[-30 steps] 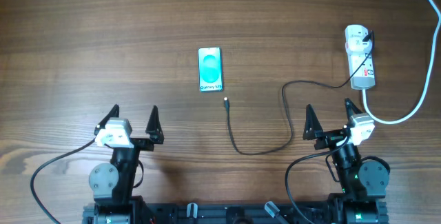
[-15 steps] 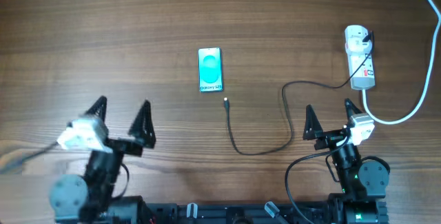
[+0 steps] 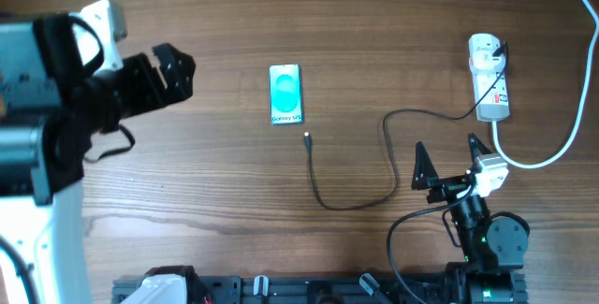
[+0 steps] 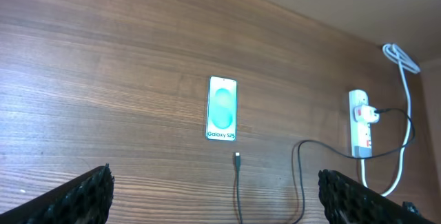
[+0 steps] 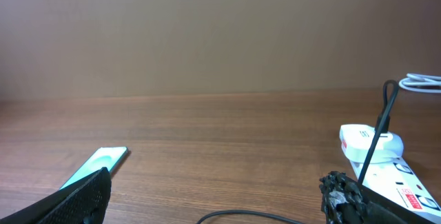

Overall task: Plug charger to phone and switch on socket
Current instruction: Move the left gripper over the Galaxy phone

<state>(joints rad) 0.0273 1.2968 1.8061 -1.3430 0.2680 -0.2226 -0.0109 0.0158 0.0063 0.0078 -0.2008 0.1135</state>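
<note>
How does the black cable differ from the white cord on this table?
The black cable is thin, the white cord thick. The black cable ends free near the phone; the white cord runs off toward the far right. Both join the power strip.

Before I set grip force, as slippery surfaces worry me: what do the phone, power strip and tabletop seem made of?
The small flat teal-screened phone looks like glass or glossy print: smooth, evenly bright face. The white elongated power strip looks like moulded plastic: rounded end, slight sheen. The brown tabletop looks like wood or wood-effect laminate: running grain lines, matte finish.
</note>
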